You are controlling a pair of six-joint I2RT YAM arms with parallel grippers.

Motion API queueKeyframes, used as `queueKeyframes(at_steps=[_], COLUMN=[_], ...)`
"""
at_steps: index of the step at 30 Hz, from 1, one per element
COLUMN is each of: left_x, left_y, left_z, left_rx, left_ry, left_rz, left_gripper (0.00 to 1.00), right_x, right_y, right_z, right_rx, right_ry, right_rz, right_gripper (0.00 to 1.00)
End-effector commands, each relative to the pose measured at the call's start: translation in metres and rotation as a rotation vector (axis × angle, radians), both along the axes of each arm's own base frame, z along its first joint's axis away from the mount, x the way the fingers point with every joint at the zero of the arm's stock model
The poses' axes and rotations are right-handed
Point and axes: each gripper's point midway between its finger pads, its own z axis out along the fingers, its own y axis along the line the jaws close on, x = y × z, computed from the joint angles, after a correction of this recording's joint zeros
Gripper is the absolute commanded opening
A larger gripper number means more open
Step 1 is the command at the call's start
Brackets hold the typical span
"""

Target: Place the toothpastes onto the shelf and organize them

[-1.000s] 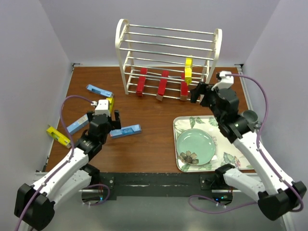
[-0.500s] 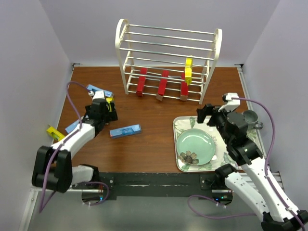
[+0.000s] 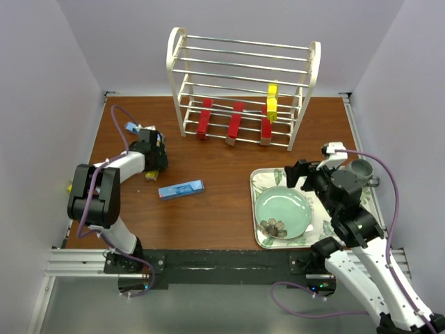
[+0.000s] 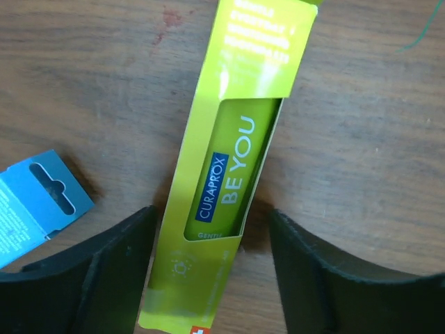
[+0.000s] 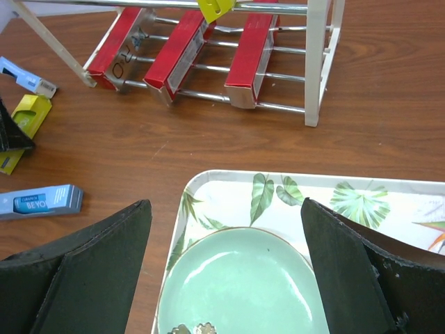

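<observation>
The white wire shelf (image 3: 174,69) stands at the back of the table. On its low rungs lean three red toothpastes (image 3: 235,124) (image 5: 181,52), and a yellow one (image 3: 272,102) stands higher up. My left gripper (image 3: 151,152) (image 4: 212,224) is down at the table's left, open. Its jaws straddle a yellow toothpaste (image 4: 229,167) that lies flat: the left finger is at the box's edge, with a gap on the right. One blue toothpaste (image 3: 181,189) (image 5: 38,202) lies mid-table and another (image 3: 131,127) lies beyond the left gripper. My right gripper (image 3: 299,174) (image 5: 226,209) hangs open and empty over the floral tray (image 3: 254,209).
A pale green plate (image 3: 283,211) (image 5: 243,285) lies in the tray (image 5: 306,188), and a grey cup (image 3: 361,169) stands at the tray's right end. A bit of another yellow box (image 3: 69,186) shows at the table's left edge behind my left arm.
My left arm has come down over the yellow box, its jaws narrowing. My right arm has drawn back from the shelf to above the tray.
</observation>
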Motion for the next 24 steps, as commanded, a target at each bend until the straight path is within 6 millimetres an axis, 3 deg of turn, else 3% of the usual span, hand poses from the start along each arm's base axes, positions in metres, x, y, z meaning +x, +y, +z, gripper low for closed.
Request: queueKeyframes(at_steps=[1, 5, 9, 16, 20, 24], left_x=[-0.002, -0.011, -0.018, -0.028, -0.039, -0.063], left_y=[-0.005, -0.004, -0.007, -0.027, -0.055, -0.101], left_z=[0.005, 0.006, 0.023, 0.067, 0.093, 0.115], left_rx=[-0.023, -0.016, -0.021, -0.080, -0.119, -0.088], left_ry=[0.018, 0.029, -0.006, -0.111, -0.180, -0.200], left_rz=[-0.041, -0.063, -0.100, -0.255, -0.403, -0.647], left_gripper=[0.63, 0.45, 0.29, 0.24, 0.21, 0.20], right_x=[-0.005, -0.006, -0.002, 0.008, 0.009, 0.008], right_y=[0.000, 0.002, 0.007, 0.027, 0.047, 0.072], right_z=[-0.008, -0.009, -0.007, 0.008, 0.015, 0.019], right_rx=[-0.011, 0.001, 0.010, 0.028, 0.019, -0.026], right_ry=[0.012, 0.019, 0.016, -0.021, -0.036, -0.035], right_rz=[0.019, 0.023, 0.037, 0.127, 0.245, 0.413], right_gripper=[0.93, 0.93, 0.93, 0.93, 0.93, 0.94])
